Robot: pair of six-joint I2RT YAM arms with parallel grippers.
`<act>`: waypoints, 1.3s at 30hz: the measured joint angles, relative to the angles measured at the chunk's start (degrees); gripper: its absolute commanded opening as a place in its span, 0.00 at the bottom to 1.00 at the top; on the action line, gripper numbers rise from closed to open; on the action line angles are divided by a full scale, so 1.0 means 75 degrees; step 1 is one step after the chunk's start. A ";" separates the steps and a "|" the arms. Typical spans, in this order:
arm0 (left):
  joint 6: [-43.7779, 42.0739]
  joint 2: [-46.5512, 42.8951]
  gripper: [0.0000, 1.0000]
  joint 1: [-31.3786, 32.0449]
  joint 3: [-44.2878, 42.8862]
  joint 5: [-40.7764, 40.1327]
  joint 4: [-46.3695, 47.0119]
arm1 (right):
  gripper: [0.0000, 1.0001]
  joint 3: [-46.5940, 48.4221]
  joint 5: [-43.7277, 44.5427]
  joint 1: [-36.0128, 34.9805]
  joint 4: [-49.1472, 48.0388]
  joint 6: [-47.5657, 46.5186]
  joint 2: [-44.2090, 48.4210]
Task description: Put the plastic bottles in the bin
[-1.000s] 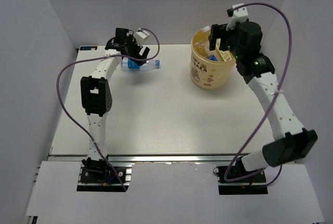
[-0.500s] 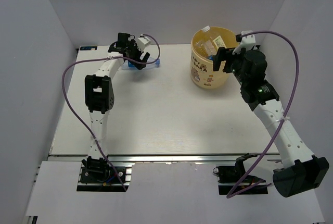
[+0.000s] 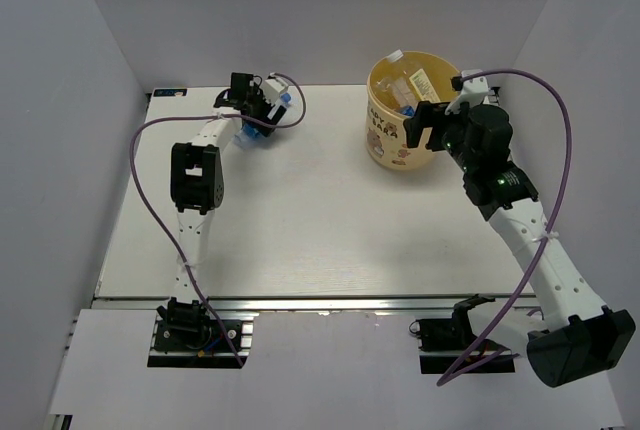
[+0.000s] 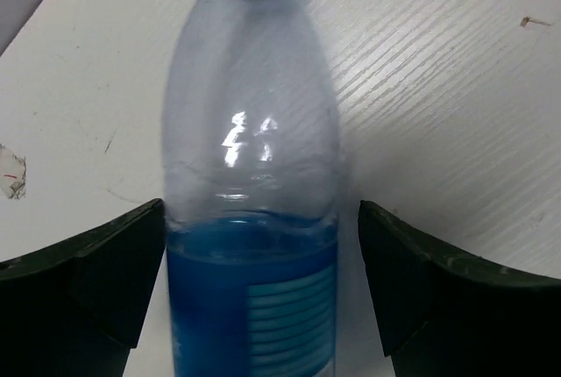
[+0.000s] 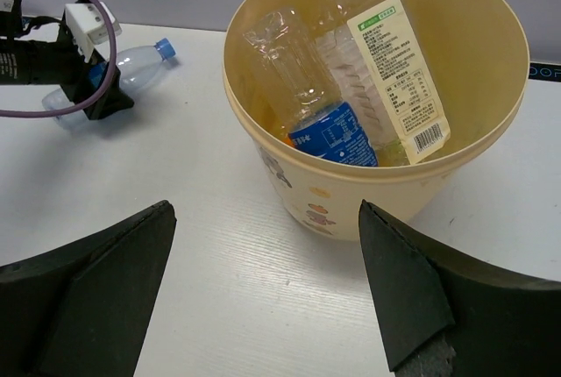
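A clear plastic bottle with a blue label and blue cap (image 4: pixel 254 131) lies on the white table at the far left (image 3: pixel 250 131). My left gripper (image 4: pixel 261 210) is open around its body; the left finger is next to it and a gap shows at the right finger (image 4: pixel 412 289). In the top view the left gripper (image 3: pixel 262 110) is over the bottle. The pale-yellow bin (image 3: pixel 385 145) holds several bottles: one with a pale label (image 5: pixel 377 53), a blue-labelled one (image 5: pixel 333 136) and a clear one (image 5: pixel 280 53). My right gripper (image 5: pixel 265 210) is open and empty, just in front of the bin (image 5: pixel 421 184).
White walls close in the table on the left, back and right. The left arm's purple cable (image 3: pixel 140 160) loops out to the left. The right arm's cable (image 3: pixel 560 80) arcs beside the bin. The table's back edge is close to the bottle.
My left gripper has reached further over the bottle, which has turned so its cap points away. My right gripper has drawn back from above the bin toward the near side.
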State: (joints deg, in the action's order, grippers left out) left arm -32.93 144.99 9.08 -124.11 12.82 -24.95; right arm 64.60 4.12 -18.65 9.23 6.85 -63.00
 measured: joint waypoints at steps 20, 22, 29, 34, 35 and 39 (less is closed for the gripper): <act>0.5928 -0.2999 0.62 0.0114 0.2148 0.1550 0.2801 | 0.89 -0.2460 0.2804 0.0286 0.0023 0.1207 0.2043; 0.6816 -0.3503 0.62 0.0332 0.2221 0.1612 0.3617 | 0.89 -0.2626 0.3072 0.0434 0.0227 0.1367 0.2235; 0.7495 -0.3643 0.65 0.2276 0.0574 0.1335 0.4549 | 0.89 -0.3357 0.3281 0.0653 0.0799 0.1751 0.3209; 0.7726 -0.2608 0.67 0.3293 -0.1005 0.1918 0.5383 | 0.89 -0.3719 0.2690 0.0662 0.0813 0.1839 0.3780; 0.7842 -0.2317 0.67 0.3369 -0.1259 0.2028 0.5642 | 0.89 -0.3736 0.2585 0.0670 0.0813 0.1845 0.3809; 0.8026 -0.1396 0.69 0.3587 -0.1714 0.2011 0.6359 | 0.89 -0.3870 0.2247 0.0673 0.0766 0.1859 0.3841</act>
State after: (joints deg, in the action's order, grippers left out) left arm 27.27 134.52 35.99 -136.97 27.90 22.74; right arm 35.57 20.97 -13.61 14.98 20.80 -34.20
